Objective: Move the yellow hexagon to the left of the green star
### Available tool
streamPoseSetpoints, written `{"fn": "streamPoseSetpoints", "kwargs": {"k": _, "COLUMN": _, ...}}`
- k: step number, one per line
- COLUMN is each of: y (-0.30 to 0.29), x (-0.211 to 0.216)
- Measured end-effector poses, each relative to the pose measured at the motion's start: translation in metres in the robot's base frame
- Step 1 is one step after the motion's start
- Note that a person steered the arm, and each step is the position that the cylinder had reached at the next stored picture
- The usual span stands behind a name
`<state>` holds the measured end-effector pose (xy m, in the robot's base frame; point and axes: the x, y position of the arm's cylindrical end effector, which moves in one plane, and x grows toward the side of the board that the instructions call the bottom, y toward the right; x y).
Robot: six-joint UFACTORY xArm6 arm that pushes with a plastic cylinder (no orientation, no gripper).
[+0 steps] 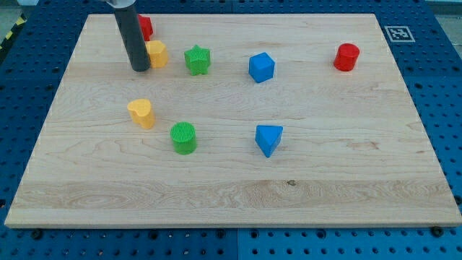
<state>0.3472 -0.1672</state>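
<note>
The yellow hexagon [157,53] lies near the board's top left, close to the left of the green star [197,60], with a small gap between them. My tip [140,69] rests on the board just left of the yellow hexagon, touching or nearly touching its left side. The dark rod rises from there toward the view's top and hides part of the red block [145,27] behind it.
A yellow heart-shaped block [141,113] and a green cylinder [183,137] lie lower left of centre. A blue cube [261,67], a blue triangular block [268,139] and a red cylinder [346,57] lie to the right. The wooden board [346,188] sits on a blue pegboard.
</note>
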Motion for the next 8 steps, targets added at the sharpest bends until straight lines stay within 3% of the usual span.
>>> {"fn": "streamPoseSetpoints", "kwargs": {"k": 1, "y": -0.033, "x": 0.008}}
{"fn": "streamPoseSetpoints", "kwargs": {"k": 2, "y": -0.045, "x": -0.015}}
{"fn": "streamPoseSetpoints", "kwargs": {"k": 4, "y": 0.042, "x": -0.084}}
{"fn": "streamPoseSetpoints", "kwargs": {"k": 5, "y": 0.028, "x": -0.068}}
{"fn": "streamPoseSetpoints", "kwargs": {"k": 7, "y": -0.029, "x": 0.03}}
{"fn": "streamPoseSetpoints", "kwargs": {"k": 8, "y": -0.021, "x": 0.053}}
